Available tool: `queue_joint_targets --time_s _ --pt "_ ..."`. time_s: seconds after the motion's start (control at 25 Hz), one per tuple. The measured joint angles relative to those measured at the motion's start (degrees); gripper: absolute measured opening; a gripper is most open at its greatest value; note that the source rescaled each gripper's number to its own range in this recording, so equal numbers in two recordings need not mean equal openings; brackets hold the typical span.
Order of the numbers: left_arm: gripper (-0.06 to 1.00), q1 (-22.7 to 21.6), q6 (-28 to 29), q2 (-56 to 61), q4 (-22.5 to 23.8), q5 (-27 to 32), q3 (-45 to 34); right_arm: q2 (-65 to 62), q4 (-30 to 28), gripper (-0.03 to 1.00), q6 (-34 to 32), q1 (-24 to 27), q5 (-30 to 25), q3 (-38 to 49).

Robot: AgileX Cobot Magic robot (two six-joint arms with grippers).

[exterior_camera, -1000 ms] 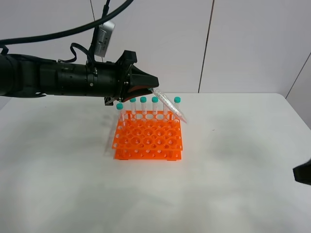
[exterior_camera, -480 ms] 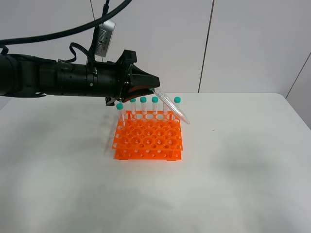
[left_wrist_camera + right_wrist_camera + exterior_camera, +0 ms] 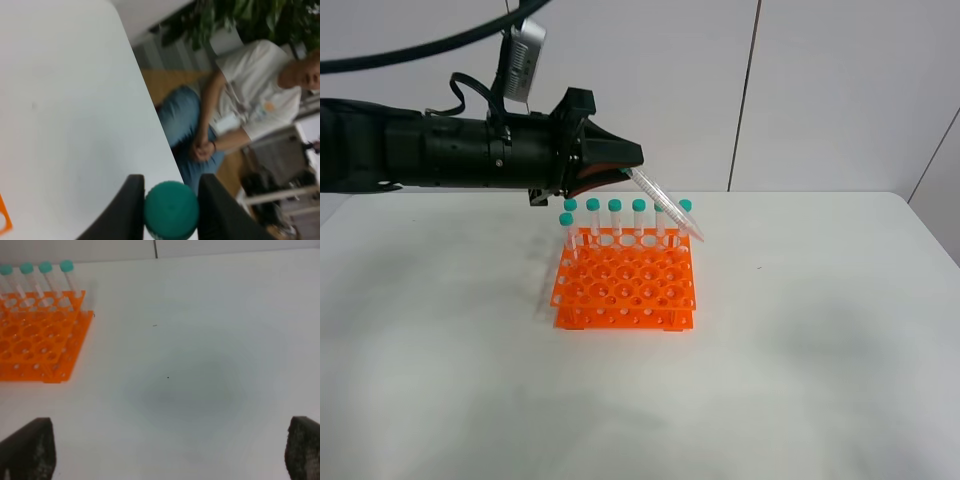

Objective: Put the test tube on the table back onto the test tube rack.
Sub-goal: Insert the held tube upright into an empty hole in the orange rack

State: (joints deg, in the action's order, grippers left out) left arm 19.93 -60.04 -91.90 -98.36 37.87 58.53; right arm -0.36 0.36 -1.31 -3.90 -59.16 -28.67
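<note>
**Test tube** (image 3: 665, 205): off the table, carried in the air at a slant above the far right corner of the test tube rack (image 3: 625, 290). The capped end is up and to the left, inside the left gripper (image 3: 625, 165). The pointed tip hangs lower and to the right, close by the rightmost standing tube (image 3: 685, 212). The high view does not show whether the two touch.

**Left gripper:** closed narrow on the tube's teal cap (image 3: 171, 210), with a dark finger (image 3: 129, 207) pressed to each side. The whole barrel projects free beyond the grip.

**Handling, as judged:**
- The tube is light, stiff plastic.
- The smooth clear barrel is likely slippery, so the cap is the surer place to hold.
- Held by the cap alone, the long barrel can pivot between the pads.
- The tilt wants correcting to upright before the tip meets a hole.
- A knock against the neighbouring tubes is the chief risk.

**Rack:** stands on the table (image 3: 820, 350), left of centre. Capped tubes fill its far row, with one more at the left just nearer. The nearer holes appear vacant.

**Right gripper** (image 3: 164, 452): its tips stand wide apart with nothing between them, over bare tabletop to the right of the rack. It does not show in the high view.
</note>
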Motion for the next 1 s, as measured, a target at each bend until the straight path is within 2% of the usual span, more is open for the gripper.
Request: queue_joint_targets --time_s 0.2,0.44,0.64,0.72,0.8,0.88,1.0 --pt "0.0 0.0 1.4 6.8 7.8 -6.6 0.0 0.0 0.0 1.0 -0.2 0.0 0.0 0.0" --pt "0.0 0.0 7.0 13.5 22.0 -12.8 0.0 0.0 0.0 1.0 -0.2 0.0 0.0 0.1" --pt "0.0 0.0 11.9 16.3 34.1 -15.7 0.0 0.0 0.0 1.0 -0.2 0.0 0.0 0.1" --pt "0.0 0.7 16.8 17.6 43.2 -18.2 0.0 0.0 0.0 1.0 -0.2 0.0 0.0 0.1" --pt "0.0 2.6 23.7 18.7 54.1 -21.0 0.0 0.0 0.0 1.0 -0.2 0.0 0.0 0.1" --pt "0.0 5.8 31.3 18.9 66.7 -22.3 0.0 0.0 0.0 1.0 -0.2 0.0 0.0 0.1" --pt "0.0 10.6 42.5 17.9 82.0 -23.1 0.0 0.0 0.0 1.0 -0.2 0.0 0.0 0.1"
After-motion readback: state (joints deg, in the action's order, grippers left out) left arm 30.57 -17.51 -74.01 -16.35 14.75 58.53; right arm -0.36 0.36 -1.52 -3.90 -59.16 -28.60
